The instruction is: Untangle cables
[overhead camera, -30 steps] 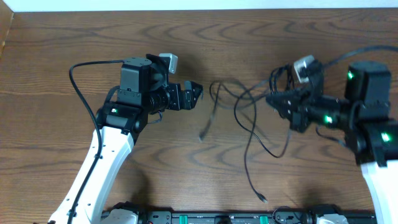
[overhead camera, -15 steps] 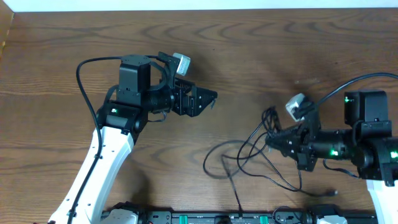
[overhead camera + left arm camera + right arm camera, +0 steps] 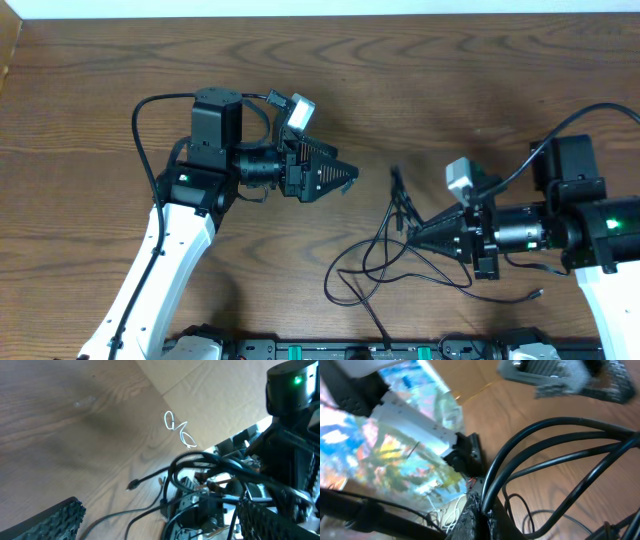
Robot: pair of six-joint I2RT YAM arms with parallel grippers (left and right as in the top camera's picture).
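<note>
Looping over one another at lower centre of the dark wooden worktop (image 3: pixel 100 80), the thin black cables (image 3: pixel 388 245) sit pinched in the closed right gripper (image 3: pixel 412 231). The left gripper (image 3: pixel 345 180) gapes wide and empty, so the untangling seems barely begun.

White arm links (image 3: pixel 165 265), black joints (image 3: pixel 215 130), green LEDs (image 3: pixel 612 224)

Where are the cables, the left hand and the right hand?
cables (image 3: pixel 388 236): overhead view, bunched black strands.
left hand (image 3: pixel 348 180): overhead view, between open fingertips.
right hand (image 3: pixel 409 231): overhead view, between shut fingertips.
</note>
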